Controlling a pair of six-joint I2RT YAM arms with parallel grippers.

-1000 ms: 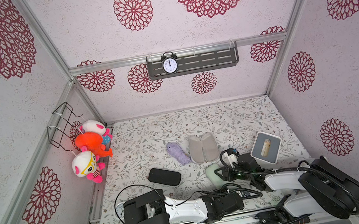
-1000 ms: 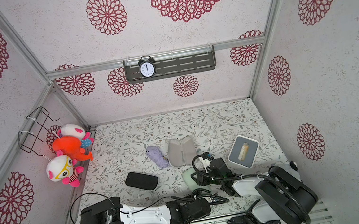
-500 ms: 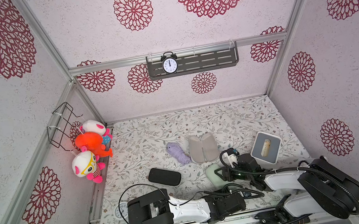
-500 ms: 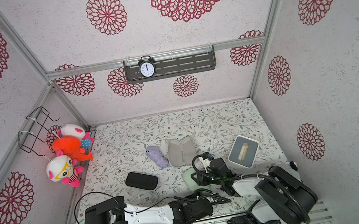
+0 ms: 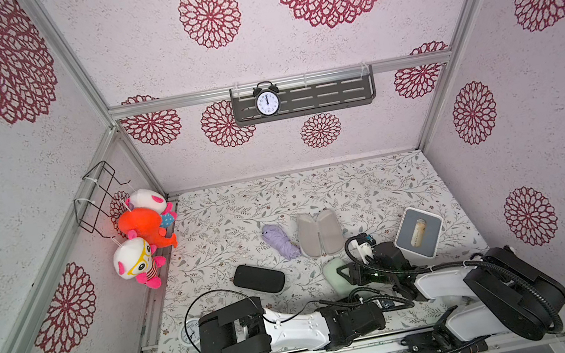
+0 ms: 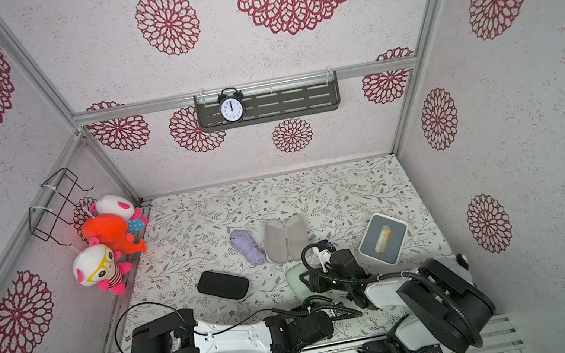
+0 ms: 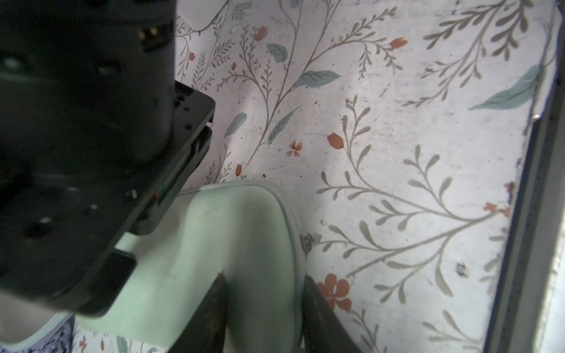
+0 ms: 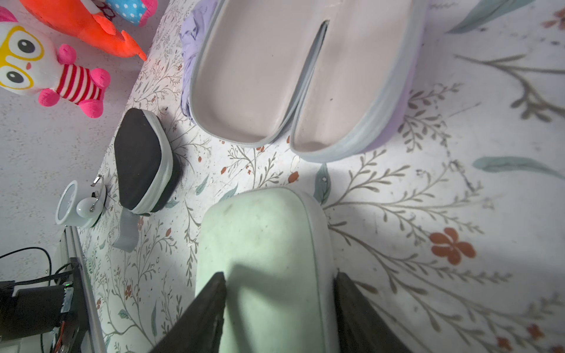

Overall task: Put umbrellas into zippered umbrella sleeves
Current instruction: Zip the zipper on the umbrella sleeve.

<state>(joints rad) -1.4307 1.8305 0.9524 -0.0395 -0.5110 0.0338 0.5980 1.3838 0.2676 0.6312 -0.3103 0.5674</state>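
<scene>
Mint sleeve (image 8: 263,232) flat (closed); long axis approx along right gripper (image 8: 279,276).

Wide open across the far half of the mat (image 5: 295,191). Mid-mat barred by lilac umbrella (image 5: 280,241) just beside the open lilac sleeve (image 5: 319,234); narrow lane between those and black sleeve (image 5: 259,279). Near edge crowded: left arm (image 5: 292,331), right arm (image 5: 440,281), mint sleeve (image 5: 333,272), white box (image 5: 433,237) close together.
</scene>
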